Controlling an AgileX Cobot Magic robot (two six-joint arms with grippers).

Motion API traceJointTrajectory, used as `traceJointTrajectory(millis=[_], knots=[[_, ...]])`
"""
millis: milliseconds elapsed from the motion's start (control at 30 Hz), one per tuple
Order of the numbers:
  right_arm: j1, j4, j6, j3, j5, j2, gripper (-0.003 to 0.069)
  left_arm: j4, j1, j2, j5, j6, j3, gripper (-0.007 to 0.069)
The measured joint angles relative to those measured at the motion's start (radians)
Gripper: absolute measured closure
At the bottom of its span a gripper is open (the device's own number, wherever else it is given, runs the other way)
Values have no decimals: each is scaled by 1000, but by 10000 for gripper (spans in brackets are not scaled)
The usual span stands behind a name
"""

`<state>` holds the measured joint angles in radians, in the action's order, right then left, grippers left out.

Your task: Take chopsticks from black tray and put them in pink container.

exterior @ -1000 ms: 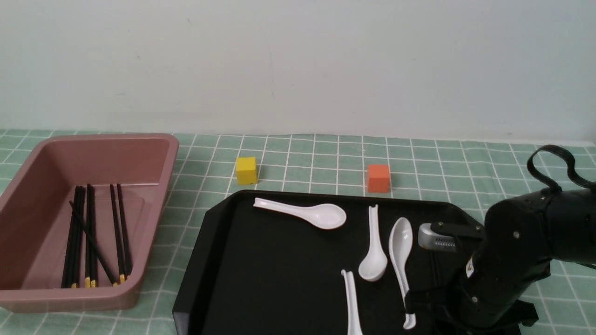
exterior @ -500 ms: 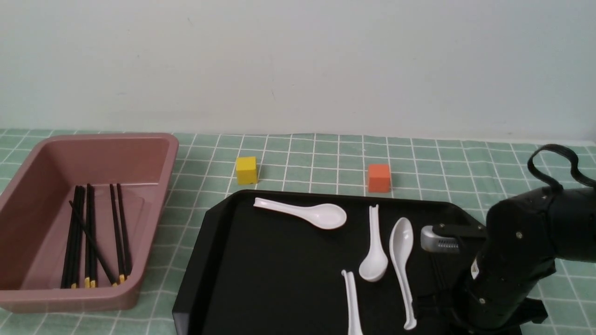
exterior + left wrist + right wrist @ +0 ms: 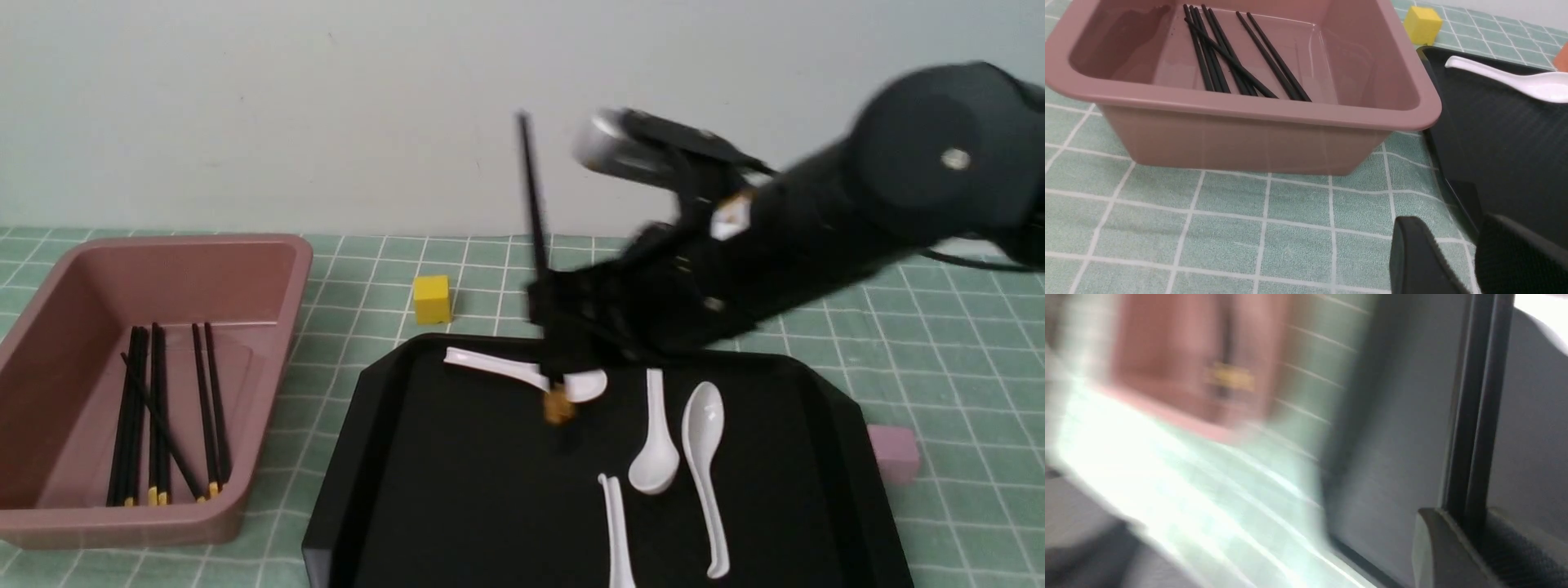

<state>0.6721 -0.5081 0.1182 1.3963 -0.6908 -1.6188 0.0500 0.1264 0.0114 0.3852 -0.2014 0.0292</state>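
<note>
My right gripper (image 3: 553,327) (image 3: 1466,524): clamped on the held chopsticks. It is blurred in the front view only, with textured pads (image 3: 1513,549) on either side of them.
Held chopsticks (image 3: 534,220) (image 3: 1476,396): thin, straight black sticks, nearly upright with the yellow tip down, in the air above the far part of the black tray. My wrist view shows two slim bars side by side.
My left gripper (image 3: 1457,232): matte black fingers slightly apart, nothing between them, low over the cloth by the tray's edge.
Black tray (image 3: 457,490) (image 3: 1515,155): flat and matte, with cut-off corners and a low rim.
Pink container (image 3: 273,269) (image 3: 1257,107): deep, smooth dusty-pink plastic with rounded corners and a thick rim, just beside the tray on my left.
Chopsticks in the container (image 3: 159,408) (image 3: 1224,57): several lie lengthwise on its floor, one crossing the others.
White spoons (image 3: 653,433): glossy, four lying on the tray.
Cloth (image 3: 939,327): green with a white grid.
Yellow cube (image 3: 431,299): on the cloth beyond the tray.
</note>
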Motion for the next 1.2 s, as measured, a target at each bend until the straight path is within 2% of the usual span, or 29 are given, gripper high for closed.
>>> traceJointTrajectory(millis=[167,300,400,500,600,700,833,967,1067,1200], knots=[[122,-121,-137,358,50,-302,524,0,0,0,0,0,0,386],[170,-140,-157,567,51,-499,524,0,0,0,1,0,0,386],[200,-142,-160,813,47,-703,515,0,0,0,1,0,0,386],[204,-142,-152,969,8,-843,470,0,0,0,1,0,0,386],[202,-126,-128,1038,-53,-902,417,0,0,0,1,0,0,386],[201,-23,-90,1103,-154,-921,324,0,0,0,1,0,0,386],[201,109,-46,1177,-303,-900,311,0,0,0,1,0,0,386],[201,256,-28,1280,-519,-822,377,0,0,0,1,0,0,386],[201,337,-28,1322,-561,-722,485,1,0,0,1,0,0,386],[201,366,-28,1335,-571,-559,636,0,0,0,1,0,0,386]])
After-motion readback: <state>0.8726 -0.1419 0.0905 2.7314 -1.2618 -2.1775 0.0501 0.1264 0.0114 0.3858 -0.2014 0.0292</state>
